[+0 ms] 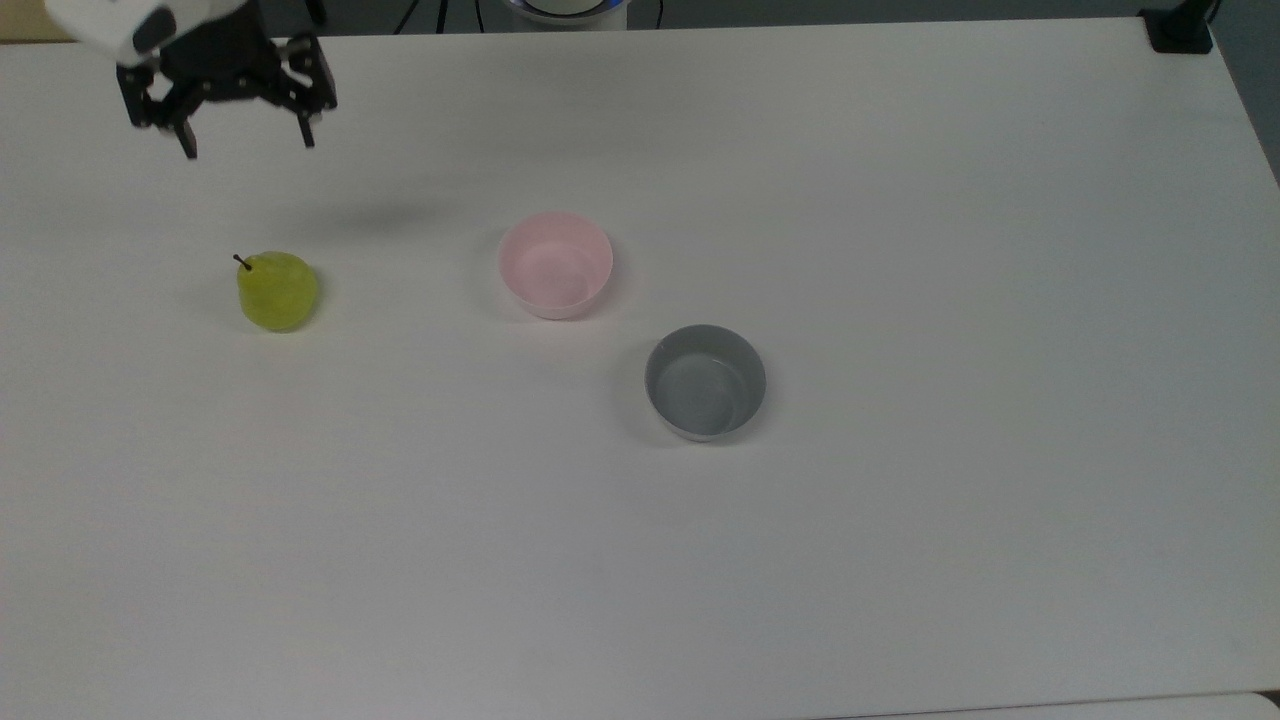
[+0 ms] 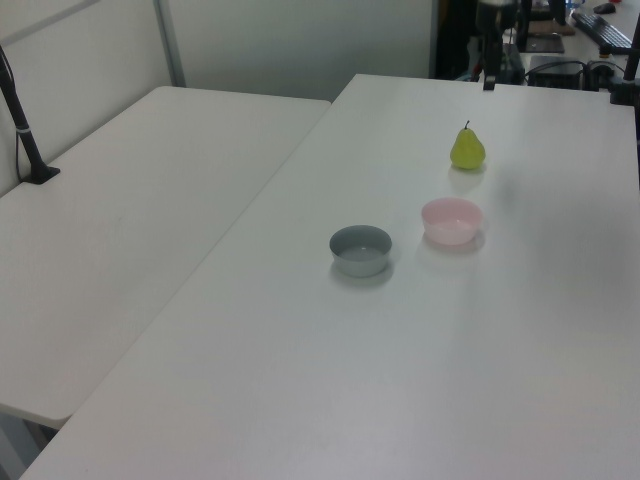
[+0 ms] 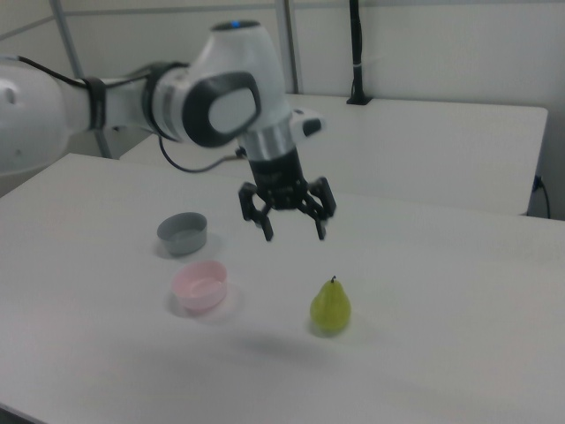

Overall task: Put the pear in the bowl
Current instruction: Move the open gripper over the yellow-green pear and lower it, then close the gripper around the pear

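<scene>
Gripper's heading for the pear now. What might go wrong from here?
The pear stands upright and rounded, so the open gripper, now above and off to one side, could tip or roll it if it closes off-centre. The grey bowl sits close to the pink bowl; a drop could land in the wrong one.

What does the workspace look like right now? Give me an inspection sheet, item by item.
Surface: white table, with a second white table alongside.
Job's things: pear upright on the table, stem up; pink bowl empty.
Clutter: grey bowl, empty, beside the pink bowl.
Grippers: gripper in the air above the table, fingers open, holding nothing, not touching the pear.
Cables: black cable runs along the arm.
Surroundings: pale partition walls; black pole clamped on the second table; desk with equipment behind.
</scene>
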